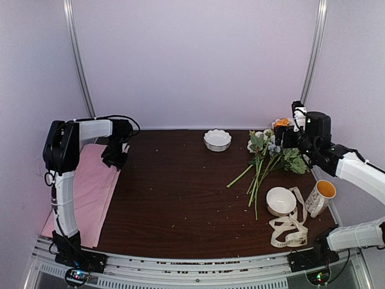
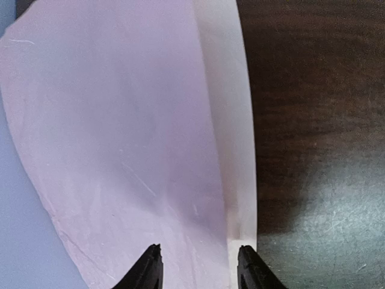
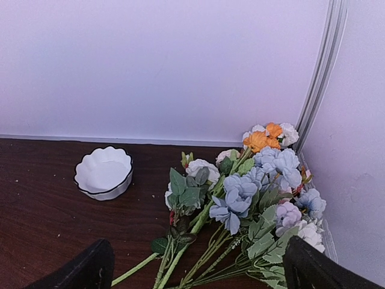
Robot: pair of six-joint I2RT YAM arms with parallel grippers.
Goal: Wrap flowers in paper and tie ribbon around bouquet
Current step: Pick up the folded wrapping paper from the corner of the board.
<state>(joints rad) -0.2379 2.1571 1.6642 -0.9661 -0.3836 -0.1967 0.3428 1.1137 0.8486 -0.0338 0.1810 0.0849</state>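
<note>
The table [image 1: 180,198] was dark brown wood, shut in by pale lilac walls, and from where I stood almost nothing of the job looked done. The paper [image 1: 90,180] lay flat at the table's left side, its outer part reaching the wall, well apart from everything else. The left gripper [image 1: 114,158] hung over the sheet's right-hand border. In its own camera the two black fingertips [image 2: 150,271] stood a middling way apart with a raised fold of the pink sheet running between them. I could not see them pinching it.

Far across, in the back right corner, the flowers [image 1: 271,150] lay loose on the wood, blooms toward the wall and stems fanned toward the middle. The right gripper [image 1: 283,137] hovered high, well clear of them, with its jaws spread wide, holding nothing.

The ribbon [image 1: 292,229] sat in an untidy loop at the near right, beside a white bowl [image 1: 281,200] and a mug [image 1: 320,197]. A scalloped bowl [image 1: 217,139] stood alone near the back wall.

So, to my eye, no wrapping had begun. Paper and flowers had to be brought together, rolled into a cone, and then tied.
</note>
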